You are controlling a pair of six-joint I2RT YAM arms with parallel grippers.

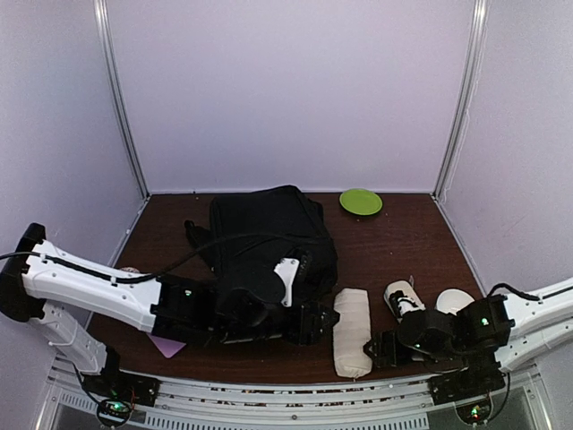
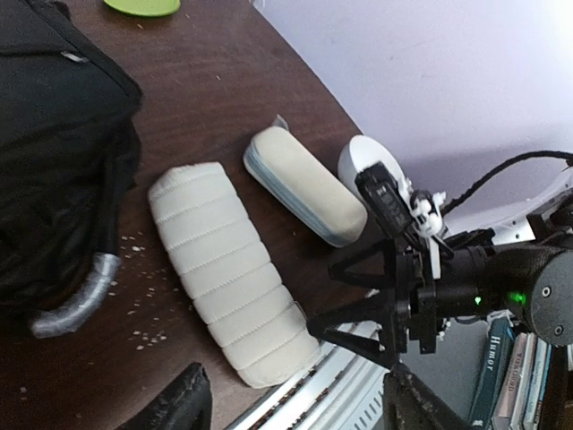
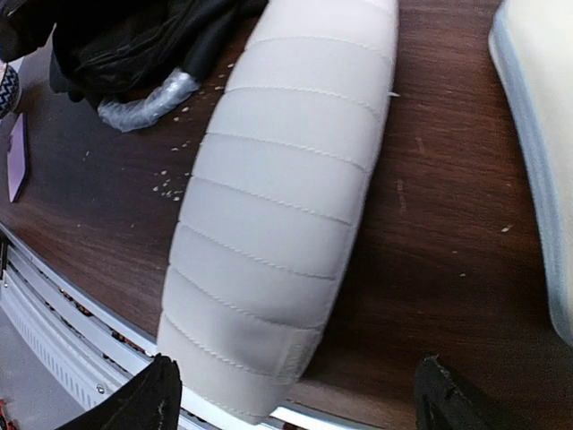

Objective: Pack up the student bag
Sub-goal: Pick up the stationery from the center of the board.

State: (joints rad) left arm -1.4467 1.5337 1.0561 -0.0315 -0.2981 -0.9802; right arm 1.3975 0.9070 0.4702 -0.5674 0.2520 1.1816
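Observation:
The student bag (image 1: 269, 242) is a large black backpack lying mid-table. In the left wrist view the student bag (image 2: 54, 152) fills the left edge, a silvery rim piece (image 2: 76, 300) at its corner. A white ribbed pouch (image 1: 351, 331) lies right of it, near the table's front edge. My left gripper (image 1: 324, 321) stands open between bag and pouch, nothing between its fingers (image 2: 175, 403). My right gripper (image 1: 372, 348) is open, its jaws on either side of the pouch's near end (image 3: 260, 358) without closing on it.
A cream glasses case (image 1: 403, 298) and a white round object (image 1: 455, 300) lie right of the pouch. A green plate (image 1: 361, 201) sits at the back. A purple card (image 1: 166, 345) lies front left. The metal rail (image 1: 295, 394) runs just below the pouch.

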